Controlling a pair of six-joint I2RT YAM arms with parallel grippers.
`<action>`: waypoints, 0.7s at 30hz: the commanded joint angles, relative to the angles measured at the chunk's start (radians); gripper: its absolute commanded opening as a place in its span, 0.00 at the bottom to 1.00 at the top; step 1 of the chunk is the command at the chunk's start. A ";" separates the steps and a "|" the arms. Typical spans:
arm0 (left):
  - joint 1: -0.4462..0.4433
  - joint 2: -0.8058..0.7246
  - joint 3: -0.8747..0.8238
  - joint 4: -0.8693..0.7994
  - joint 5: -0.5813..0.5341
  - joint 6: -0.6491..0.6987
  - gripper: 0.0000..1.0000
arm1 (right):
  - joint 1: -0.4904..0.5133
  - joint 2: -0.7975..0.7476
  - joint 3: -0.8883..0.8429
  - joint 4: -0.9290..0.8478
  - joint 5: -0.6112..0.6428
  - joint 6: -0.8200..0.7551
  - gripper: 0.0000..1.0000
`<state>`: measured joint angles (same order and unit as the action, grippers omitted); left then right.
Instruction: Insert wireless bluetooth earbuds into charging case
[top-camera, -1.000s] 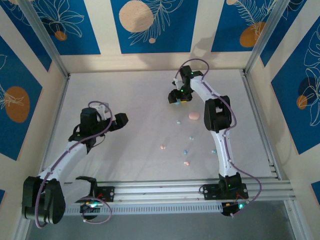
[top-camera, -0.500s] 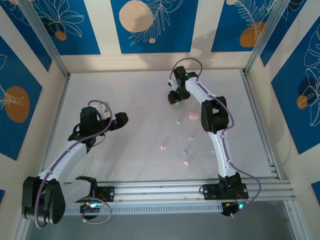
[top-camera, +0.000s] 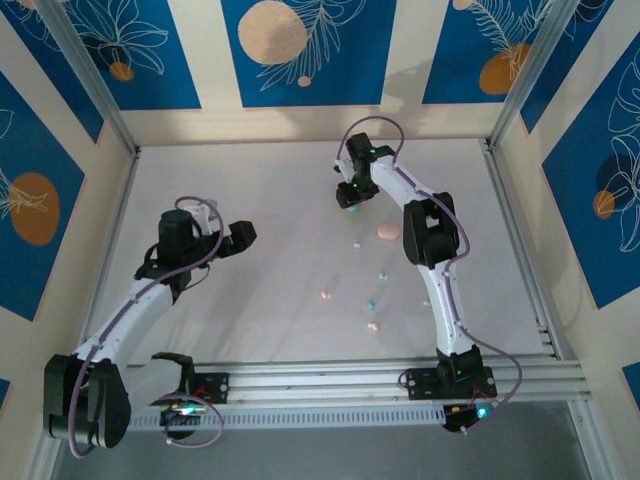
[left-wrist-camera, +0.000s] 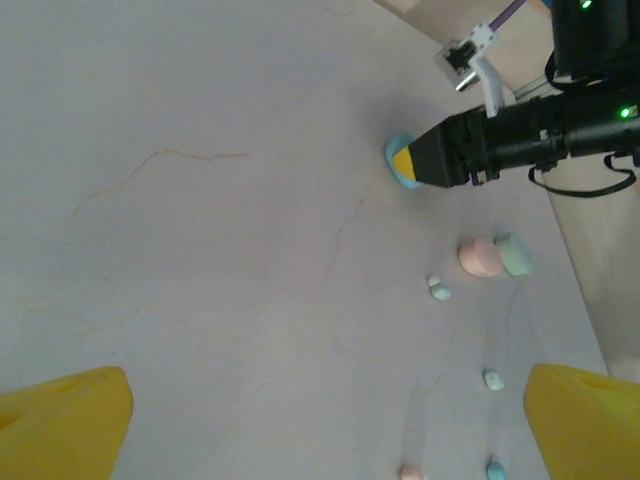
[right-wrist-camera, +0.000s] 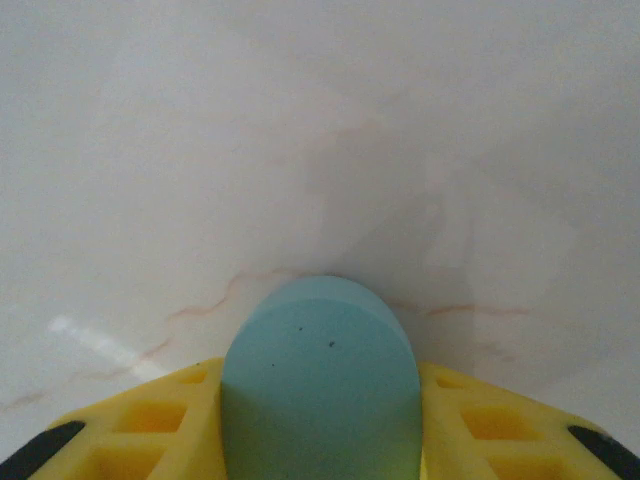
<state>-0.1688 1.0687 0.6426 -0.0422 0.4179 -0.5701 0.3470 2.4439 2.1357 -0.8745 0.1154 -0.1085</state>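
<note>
The right wrist view is showing up close what the overhead view blurs: the right gripper (right-wrist-camera: 320, 425) is clamping a teal case (right-wrist-camera: 318, 350) between its yellow fingers (right-wrist-camera: 140, 420). The left wrist view is showing the left gripper (left-wrist-camera: 320, 420) spread wide with nothing between its pads, and a pink case (left-wrist-camera: 479, 256) touching a teal piece (left-wrist-camera: 516, 254). The earbuds (top-camera: 371, 302) are lying scattered right of the table's (top-camera: 250, 330) middle, toward its near edge and well apart from both grippers. I cannot tell what the cases are holding.

Brightly, evenly lit from overhead; only soft shadows on the pale desk (top-camera: 270, 200). Faint glare streak low left in right wrist view, teal case (right-wrist-camera: 320, 380) soft-focused up close.
</note>
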 joint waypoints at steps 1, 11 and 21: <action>-0.013 -0.014 0.049 -0.016 0.028 -0.020 0.99 | 0.022 -0.169 -0.101 0.038 -0.152 0.006 0.35; -0.095 -0.003 0.128 0.059 0.065 -0.173 0.95 | 0.129 -0.730 -0.657 0.447 -0.344 -0.139 0.34; -0.343 0.073 0.261 0.101 0.024 -0.260 0.90 | 0.241 -1.123 -1.061 0.803 -0.450 -0.352 0.35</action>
<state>-0.4671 1.1236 0.8627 0.0254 0.4515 -0.7937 0.5751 1.3643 1.1118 -0.2131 -0.2974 -0.3843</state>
